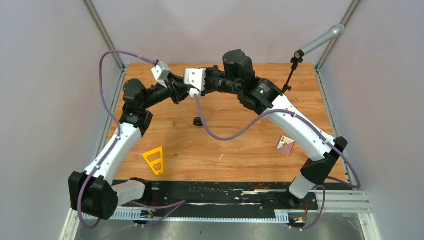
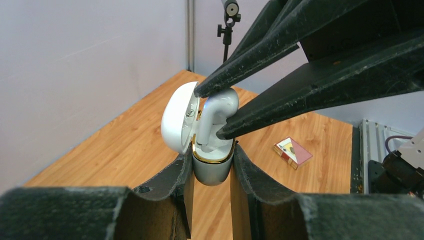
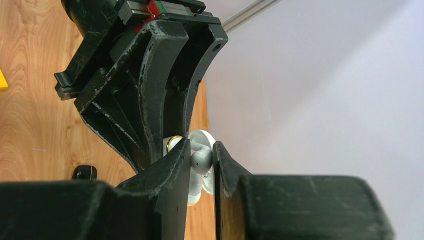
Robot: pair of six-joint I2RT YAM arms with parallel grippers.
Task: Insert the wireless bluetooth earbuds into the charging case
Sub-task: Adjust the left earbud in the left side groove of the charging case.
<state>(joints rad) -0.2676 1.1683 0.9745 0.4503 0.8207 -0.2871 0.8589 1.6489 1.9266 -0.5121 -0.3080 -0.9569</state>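
My left gripper (image 2: 212, 156) is shut on the lower body of a white charging case (image 2: 212, 172) with a gold rim, held up above the table. Its lid (image 2: 176, 119) stands open to the left. My right gripper (image 3: 201, 148) is shut on a white stemmed earbud (image 3: 202, 160). In the left wrist view the earbud (image 2: 220, 106) stands upright with its stem down inside the case's opening, and the right gripper's fingers (image 2: 280, 100) pinch its head from the upper right. In the top view both grippers meet at the back centre of the table.
A small black rounded object (image 1: 198, 121) lies on the wooden table (image 1: 240, 150) below the grippers and also shows in the right wrist view (image 3: 83, 173). A yellow triangle (image 1: 154, 160) lies front left, a small card (image 1: 285, 145) front right, a thin white sliver (image 1: 220, 157) between. A microphone stand (image 1: 292, 70) rises back right.
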